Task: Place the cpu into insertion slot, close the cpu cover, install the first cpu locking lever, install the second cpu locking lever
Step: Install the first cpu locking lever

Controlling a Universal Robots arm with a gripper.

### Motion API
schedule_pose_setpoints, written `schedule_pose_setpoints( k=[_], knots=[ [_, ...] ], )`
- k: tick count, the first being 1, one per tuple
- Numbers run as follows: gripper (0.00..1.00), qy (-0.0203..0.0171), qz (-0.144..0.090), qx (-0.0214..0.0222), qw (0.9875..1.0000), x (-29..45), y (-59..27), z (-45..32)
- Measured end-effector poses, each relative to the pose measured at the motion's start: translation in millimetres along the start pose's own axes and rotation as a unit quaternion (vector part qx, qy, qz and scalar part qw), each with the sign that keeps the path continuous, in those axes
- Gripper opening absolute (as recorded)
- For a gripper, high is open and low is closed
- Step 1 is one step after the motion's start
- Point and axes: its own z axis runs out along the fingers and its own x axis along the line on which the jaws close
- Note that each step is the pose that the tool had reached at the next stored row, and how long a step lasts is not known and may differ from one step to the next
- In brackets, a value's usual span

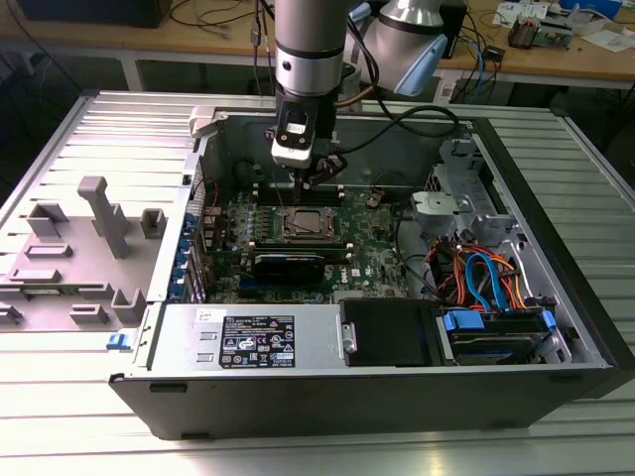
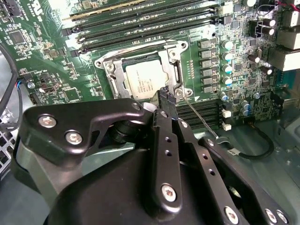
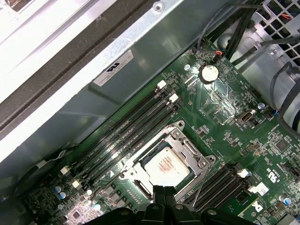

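Observation:
The insertion slot (image 1: 305,225) sits mid-board in the open computer case. In both wrist views the cpu (image 2: 145,80) (image 3: 166,169) lies in it, pale and square. The silvery cpu cover (image 2: 115,75) (image 3: 190,149) lies flat around it like a frame. A thin wire locking lever (image 2: 201,121) (image 3: 197,190) sticks out at an angle from one socket corner. My gripper (image 1: 310,181) (image 2: 165,93) (image 3: 164,191) hangs just above the socket's edge near that lever's root, its black fingers shut together with nothing visibly between them.
Long black memory slots (image 2: 140,23) (image 3: 126,136) run along both sides of the socket. A black card (image 1: 288,263) lies nearer the front, with the power supply (image 1: 253,337) and coloured cables (image 1: 486,278) beyond. Case walls (image 1: 327,124) surround the board. Grey fixtures (image 1: 99,213) stand outside.

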Motion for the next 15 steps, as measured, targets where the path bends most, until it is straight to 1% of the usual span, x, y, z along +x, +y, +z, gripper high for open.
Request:
schedule_pose_setpoints(
  k=[3,4,6,8,9,12,15],
  knots=[
    [0.11,0.0006,-0.003,-0.0006,1.0,0.0,-0.1,-0.1],
    [0.11,0.0007,-0.009,-0.0008,1.0,0.3,-0.3,0.1],
    [0.11,0.0009,-0.041,-0.0006,0.9992,0.4,-0.4,0.3],
    [0.11,0.001,-0.057,-0.0006,0.9984,0.5,-0.5,0.4],
    [0.11,0.001,-0.061,-0.0007,0.9981,3.4,-3.0,0.6],
    [0.11,0.001,-0.062,-0.0006,0.9981,9.9,-8.8,0.6],
    [0.11,0.001,-0.069,-0.0007,0.9976,14.0,-12.3,0.7]
  ],
)
